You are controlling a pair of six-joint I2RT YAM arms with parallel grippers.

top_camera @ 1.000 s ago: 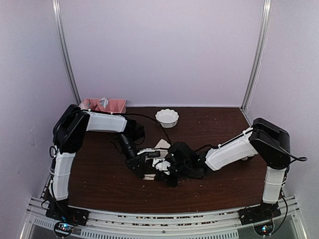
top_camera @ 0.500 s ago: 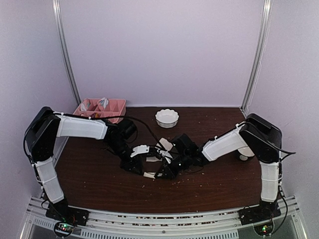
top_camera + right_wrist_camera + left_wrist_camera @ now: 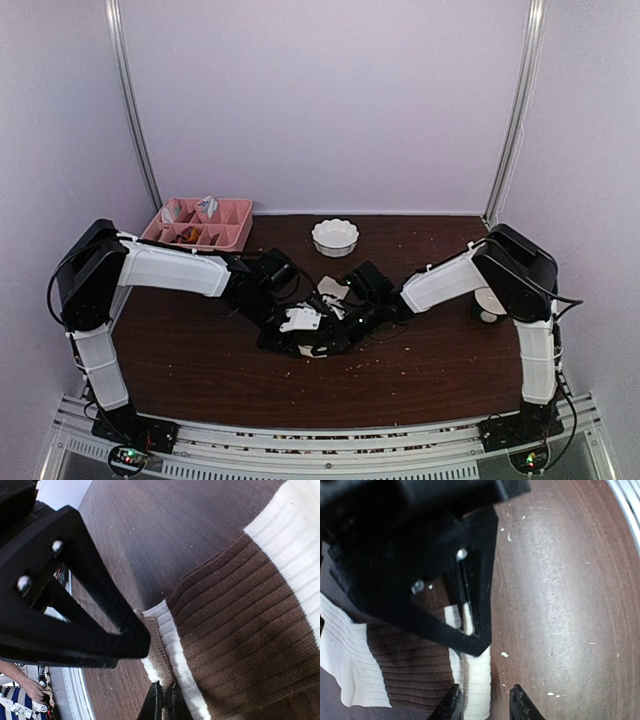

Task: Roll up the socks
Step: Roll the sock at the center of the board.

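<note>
In the overhead view, the left gripper [image 3: 298, 338] and the right gripper [image 3: 345, 318] are seen close together over the middle of the table [image 3: 200, 360]. The cream-and-brown sock [image 3: 331, 291] is mostly hidden beneath them. A second sock cannot be made out. The white bowl [image 3: 335, 237] and the pink tray [image 3: 197, 222] are set well apart, towards the back.

In the left wrist view, the sock is laid flat on the wood. Its cream edge is straddled by the left fingers [image 3: 453, 706], which are held apart with nothing clamped.

In the right wrist view, the right fingertips [image 3: 154, 702] are pressed almost together, and the sock's cream-striped edge appears to be pinched between them. A small fold is raised just beside them.

The roll is judged to be only at its start, with the end of the sock being lifted and turned. For the next move, the pinched edge would need to be carried over onto the brown ribbing, while the flat part is pinned by the left fingers.
</note>
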